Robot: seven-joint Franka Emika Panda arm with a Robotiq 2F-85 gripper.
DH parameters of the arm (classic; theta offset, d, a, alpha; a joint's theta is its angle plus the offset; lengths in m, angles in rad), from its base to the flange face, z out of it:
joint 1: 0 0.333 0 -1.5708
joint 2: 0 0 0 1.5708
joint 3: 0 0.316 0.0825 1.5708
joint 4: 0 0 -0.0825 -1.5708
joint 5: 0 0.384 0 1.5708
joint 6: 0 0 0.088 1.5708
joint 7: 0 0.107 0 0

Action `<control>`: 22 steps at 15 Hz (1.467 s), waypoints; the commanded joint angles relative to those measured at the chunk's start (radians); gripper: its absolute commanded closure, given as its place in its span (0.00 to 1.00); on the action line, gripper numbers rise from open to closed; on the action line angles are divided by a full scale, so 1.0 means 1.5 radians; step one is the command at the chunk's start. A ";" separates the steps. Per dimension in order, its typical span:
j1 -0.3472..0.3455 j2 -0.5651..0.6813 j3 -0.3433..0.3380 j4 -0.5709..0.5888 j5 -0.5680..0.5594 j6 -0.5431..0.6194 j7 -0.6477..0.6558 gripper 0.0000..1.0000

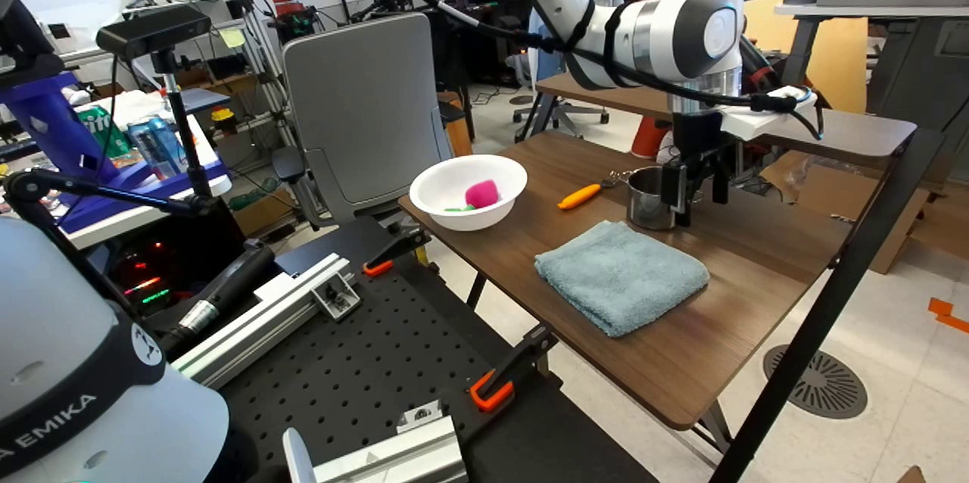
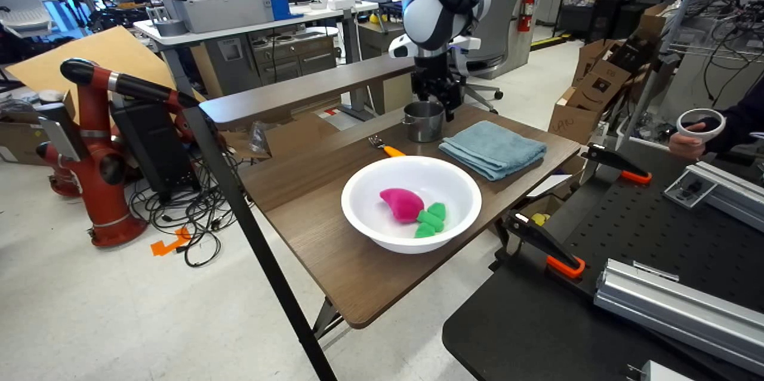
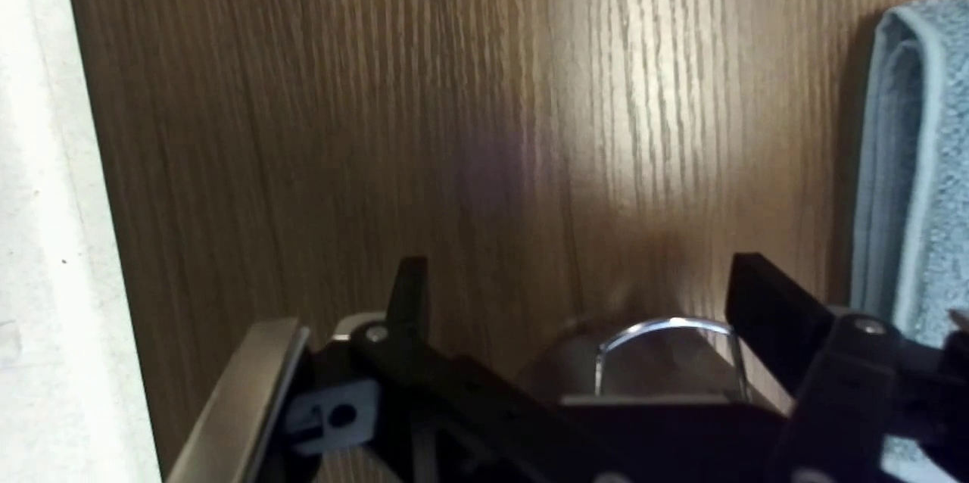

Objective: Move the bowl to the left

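The small silvery metal bowl (image 1: 648, 201) stands upright on the brown table in both exterior views; it also shows as a metal pot (image 2: 421, 123). My gripper (image 1: 695, 199) points down close beside the bowl, on the side away from the white bowl. In an exterior view the gripper (image 2: 443, 97) is partly behind the bowl. In the wrist view the gripper (image 3: 579, 267) is open, fingers wide apart. The bowl's wire handle (image 3: 670, 325) shows between the fingers, nearer the right one in the picture. The rest of the bowl is hidden there. I cannot tell whether a finger touches it.
A folded blue towel (image 1: 622, 276) lies near the bowl. An orange-handled fork-like utensil (image 1: 581, 196) lies beside it. A wide white bowl (image 2: 412, 239) holds a pink and green toy (image 2: 404, 204). A raised shelf (image 2: 310, 83) runs along the table's side.
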 commanded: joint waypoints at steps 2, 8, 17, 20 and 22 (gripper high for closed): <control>0.009 -0.008 0.012 -0.022 -0.021 0.013 0.006 0.00; 0.039 -0.020 0.018 -0.049 -0.033 0.024 0.010 0.00; 0.095 -0.025 0.021 -0.066 -0.070 0.047 0.041 0.00; 0.111 -0.034 0.023 -0.082 -0.084 0.060 0.061 0.00; 0.121 -0.045 0.025 -0.101 -0.091 0.074 0.074 0.00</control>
